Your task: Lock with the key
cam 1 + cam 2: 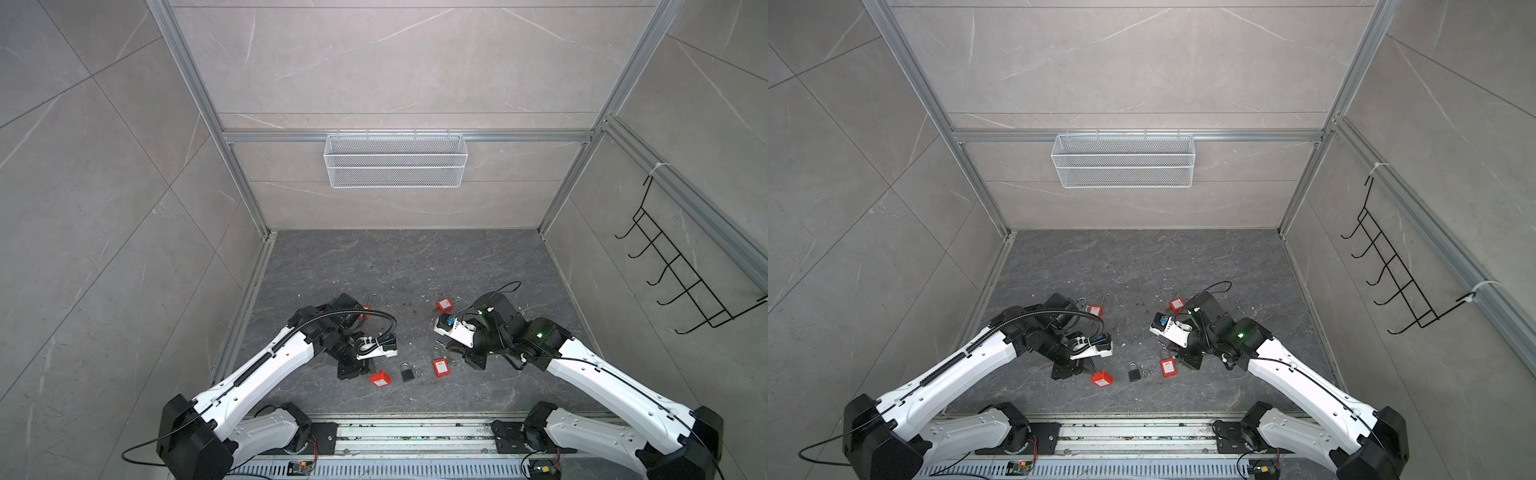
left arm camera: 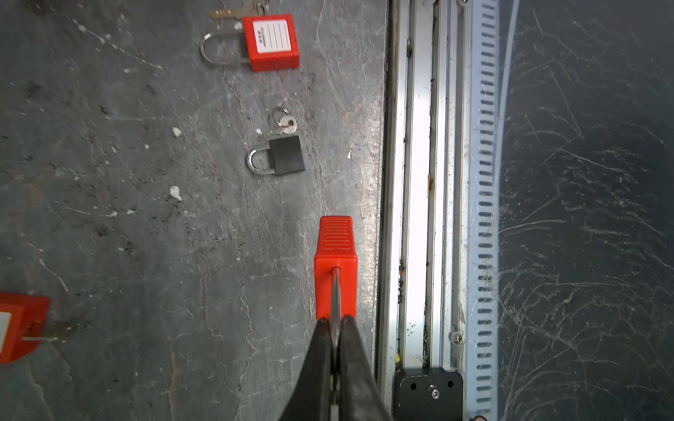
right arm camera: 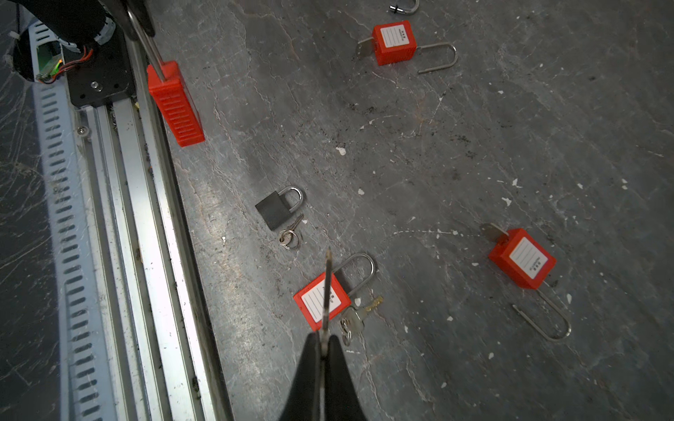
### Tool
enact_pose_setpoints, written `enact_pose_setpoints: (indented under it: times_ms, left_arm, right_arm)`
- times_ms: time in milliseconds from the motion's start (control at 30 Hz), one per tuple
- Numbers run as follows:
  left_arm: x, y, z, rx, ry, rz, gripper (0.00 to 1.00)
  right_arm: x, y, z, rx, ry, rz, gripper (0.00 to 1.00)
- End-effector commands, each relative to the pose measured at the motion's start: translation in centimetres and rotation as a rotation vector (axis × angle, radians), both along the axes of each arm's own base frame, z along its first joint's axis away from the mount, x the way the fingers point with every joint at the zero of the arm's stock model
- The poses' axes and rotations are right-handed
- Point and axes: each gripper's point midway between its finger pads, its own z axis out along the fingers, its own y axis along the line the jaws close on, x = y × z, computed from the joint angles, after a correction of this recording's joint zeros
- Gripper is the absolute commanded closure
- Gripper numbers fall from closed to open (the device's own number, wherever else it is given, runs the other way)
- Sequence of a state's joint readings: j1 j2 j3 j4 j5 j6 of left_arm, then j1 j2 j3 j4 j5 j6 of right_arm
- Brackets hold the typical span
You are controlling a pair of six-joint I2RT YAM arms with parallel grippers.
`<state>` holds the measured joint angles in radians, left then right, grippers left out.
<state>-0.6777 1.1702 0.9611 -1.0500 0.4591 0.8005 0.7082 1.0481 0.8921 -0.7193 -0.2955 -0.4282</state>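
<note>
My left gripper [image 2: 336,320] is shut on the steel shackle of a red padlock [image 2: 335,255]. The lock's body sticks out past the fingertips, just above the dark floor near the front rail, and shows in both top views [image 1: 381,378] [image 1: 1102,378]. In the right wrist view the same red padlock [image 3: 175,104] hangs at the rail's edge. My right gripper [image 3: 324,333] is shut on a thin key [image 3: 327,288] seen edge-on. The key's tip points out over a labelled red padlock [image 3: 321,300] on the floor, well apart from the held lock.
A small black padlock [image 3: 275,209] with a ringed key lies between the grippers. Loose keys [image 3: 355,317] sit beside the labelled padlock. Two open red padlocks [image 3: 394,42] [image 3: 521,258] lie farther out. The metal rail [image 1: 415,436] runs along the front; a wire basket [image 1: 395,160] hangs on the back wall.
</note>
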Motion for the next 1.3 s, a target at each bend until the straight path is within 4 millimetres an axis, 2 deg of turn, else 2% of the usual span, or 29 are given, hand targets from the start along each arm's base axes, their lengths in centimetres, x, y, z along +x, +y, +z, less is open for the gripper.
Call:
enact_pose_setpoints:
  times_ms: [0, 267, 767, 933, 1100, 1267]
  left_arm:
    - [0.1, 0.5, -0.1, 0.045, 0.013, -0.028, 1.00]
    - [0.8, 0.3, -2.7, 0.121, 0.080, -0.049, 1.00]
    - [2.3, -0.7, -6.3, 0.208, 0.169, -0.083, 1.00]
    - [3.7, -0.7, -7.6, 0.251, 0.145, -0.083, 0.99]
    - [5.6, -1.1, -8.4, 0.240, 0.113, -0.064, 0.91]
    - [7.2, -1.6, -8.9, 0.229, 0.095, -0.049, 0.88]
  right_arm:
    - [0.3, 0.4, -0.5, 0.030, 0.028, -0.042, 1.00]
    - [0.9, -0.1, -2.0, 0.000, 0.065, -0.106, 1.00]
    - [1.3, -0.2, -2.9, -0.009, 0.100, -0.144, 1.00]
    - [1.6, 0.3, -2.7, 0.019, 0.128, -0.174, 1.00]
    - [1.8, 0.6, -2.8, 0.035, 0.169, -0.220, 1.00]
    - [2.2, 0.7, -2.4, 0.052, 0.192, -0.273, 1.00]
